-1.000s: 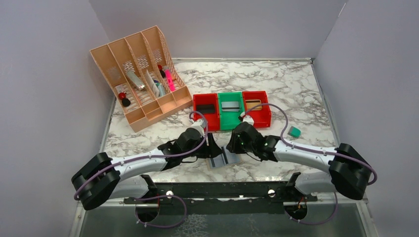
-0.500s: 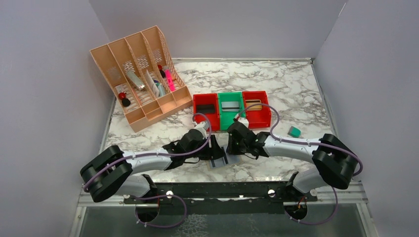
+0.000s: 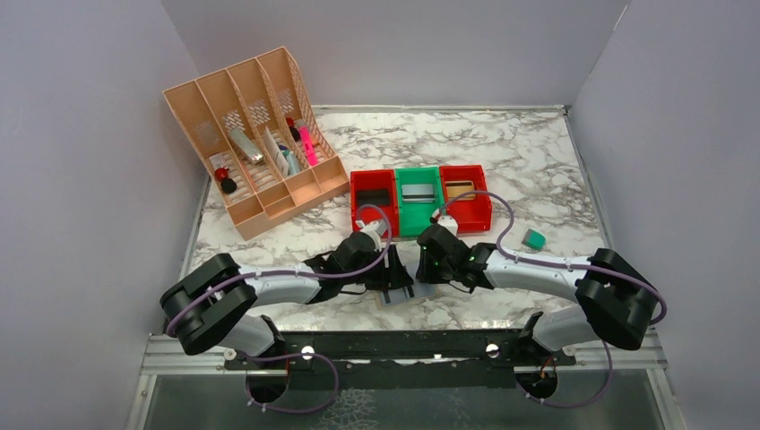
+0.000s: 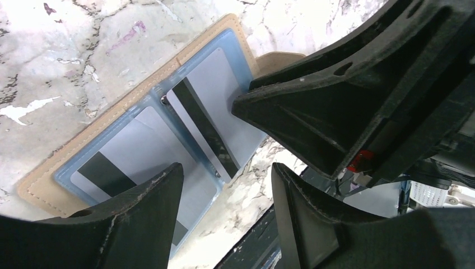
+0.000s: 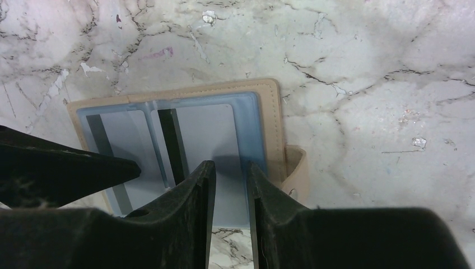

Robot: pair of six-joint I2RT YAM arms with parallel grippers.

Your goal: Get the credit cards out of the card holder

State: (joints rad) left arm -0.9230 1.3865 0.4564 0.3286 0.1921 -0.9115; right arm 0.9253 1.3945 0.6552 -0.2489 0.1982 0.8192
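L end effector (image 3: 395,274) hovers just over the holder (image 3: 397,297), jaws wide apart w/ nothing btwn them. R end effector (image 3: 427,266) is right beside it, jaws only a narrow slit apart, nothing seen in the gap. In the L wrist view its tip sits on the holder's R panel, near the outer edge.

Holder lies open and flat on the desk (image 3: 502,152), just on the near side of the green bin (image 3: 418,224), toward the arm bases. Two cards, each w/ a dark stripe, are both in their pale blue sleeves: one (image 4: 120,159) L of the fold, one (image 4: 215,106) R of it.

Vs 1 s ago: L end effector has edged closer to the R one over the holder, so slightly less of it shows from above. Both elbows have swung inward, toward the green bin. Holder seems in the same spot. Red bins (image 3: 374,213) flanking the green bin, rack (image 3: 255,143) further L of it and teal block (image 3: 535,238) to its R haven't moved.
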